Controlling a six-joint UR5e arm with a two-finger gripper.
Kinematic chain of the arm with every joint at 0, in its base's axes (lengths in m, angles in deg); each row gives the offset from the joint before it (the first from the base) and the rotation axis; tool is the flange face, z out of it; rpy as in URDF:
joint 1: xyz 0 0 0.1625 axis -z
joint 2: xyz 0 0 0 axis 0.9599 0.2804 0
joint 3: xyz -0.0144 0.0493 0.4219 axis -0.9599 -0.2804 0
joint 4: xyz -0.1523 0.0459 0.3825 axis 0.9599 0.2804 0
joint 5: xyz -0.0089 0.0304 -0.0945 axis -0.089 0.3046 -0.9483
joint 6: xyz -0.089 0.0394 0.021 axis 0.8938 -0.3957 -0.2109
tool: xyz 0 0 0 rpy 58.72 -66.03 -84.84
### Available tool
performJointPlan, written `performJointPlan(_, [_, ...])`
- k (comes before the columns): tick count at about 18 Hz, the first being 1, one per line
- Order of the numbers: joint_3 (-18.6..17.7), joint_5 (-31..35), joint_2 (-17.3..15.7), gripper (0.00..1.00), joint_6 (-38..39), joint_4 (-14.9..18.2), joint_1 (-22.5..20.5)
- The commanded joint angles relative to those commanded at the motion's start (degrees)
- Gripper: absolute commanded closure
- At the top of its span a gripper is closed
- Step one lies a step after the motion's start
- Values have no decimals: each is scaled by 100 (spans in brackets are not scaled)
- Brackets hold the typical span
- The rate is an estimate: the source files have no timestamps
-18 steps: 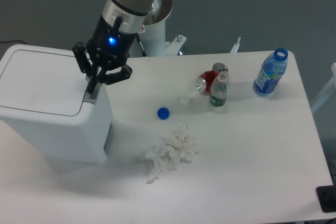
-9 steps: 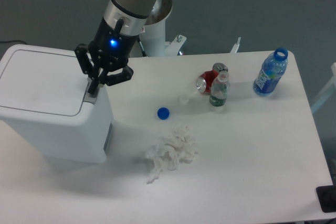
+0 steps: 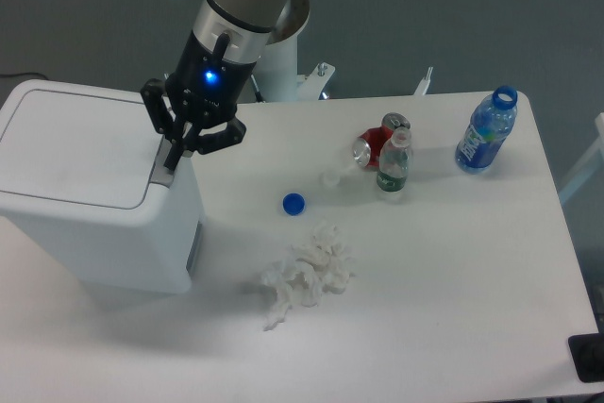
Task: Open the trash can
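The trash can (image 3: 90,195) is a large white box at the table's left, its flat lid (image 3: 75,143) lying closed. My gripper (image 3: 173,159) hangs from the arm directly over the lid's right edge, where the grey push-button tab (image 3: 162,175) sits. The two black fingers come together into a single tip that touches or nearly touches the tab, with nothing held between them. Part of the tab is hidden under the fingers.
A blue bottle cap (image 3: 293,203) and a crumpled white tissue (image 3: 307,276) lie right of the bin. Further right are a tipped red can (image 3: 371,148), a small green-label bottle (image 3: 393,165) and an open blue bottle (image 3: 487,131).
The gripper has shifted slightly right at the lid's right edge. The lid stays closed and nothing else has moved.
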Motion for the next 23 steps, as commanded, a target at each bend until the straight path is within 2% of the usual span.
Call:
performJointPlan(13, [-9, 0, -9, 100, 0, 0, -9])
performJointPlan(16, [131, -26, -17, 100, 0, 0, -70])
performJointPlan(17, [193, -44, -18, 87, 0, 0, -114])
performJointPlan(18, [254, -61, -9, 61, 0, -35, -140])
performJointPlan(19, [263, -62, -9, 47, 0, -70, -149])
performJointPlan(20, [263, -62, 0, 13, 0, -79, -202])
performJointPlan(21, [263, -62, 0, 0, 9, -97, -272])
performJointPlan(23, [255, -44, 17, 0, 0, -193, -404])
